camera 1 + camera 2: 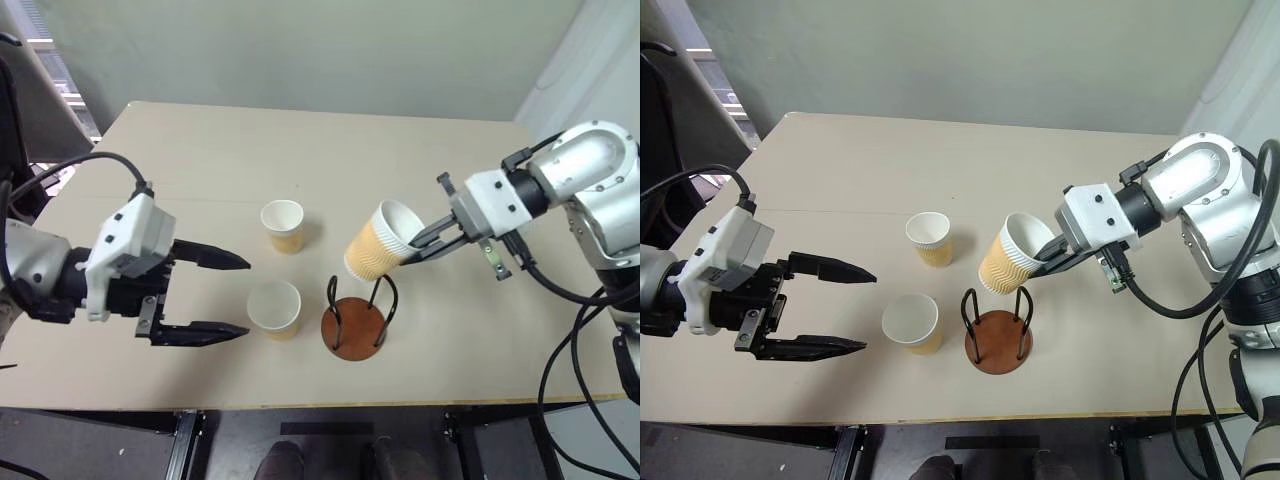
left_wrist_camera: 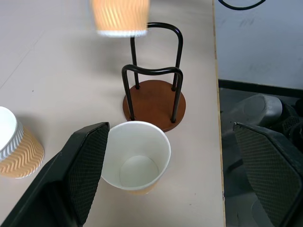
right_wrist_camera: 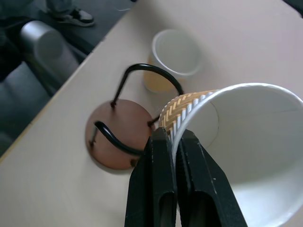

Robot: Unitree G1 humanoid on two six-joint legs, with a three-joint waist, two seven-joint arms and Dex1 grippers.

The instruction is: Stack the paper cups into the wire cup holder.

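Note:
My right gripper [image 1: 418,240] is shut on the rim of a tilted paper cup [image 1: 378,243], pinching its wall [image 3: 176,142], and holds it in the air just above and behind the wire cup holder [image 1: 354,322]. The holder's wooden disc base [image 3: 113,133] and black wire loops stand with nothing inside. Two more paper cups stand upright on the table, one [image 1: 274,308] just left of the holder and one [image 1: 283,225] farther back. My left gripper [image 1: 232,297] hovers open to the left of the nearer cup [image 2: 136,157], which sits between its fingers in the left wrist view.
The beige table [image 1: 200,160] reaches back to a grey wall. Its front edge runs just in front of the holder. Black cables hang at both sides of the table.

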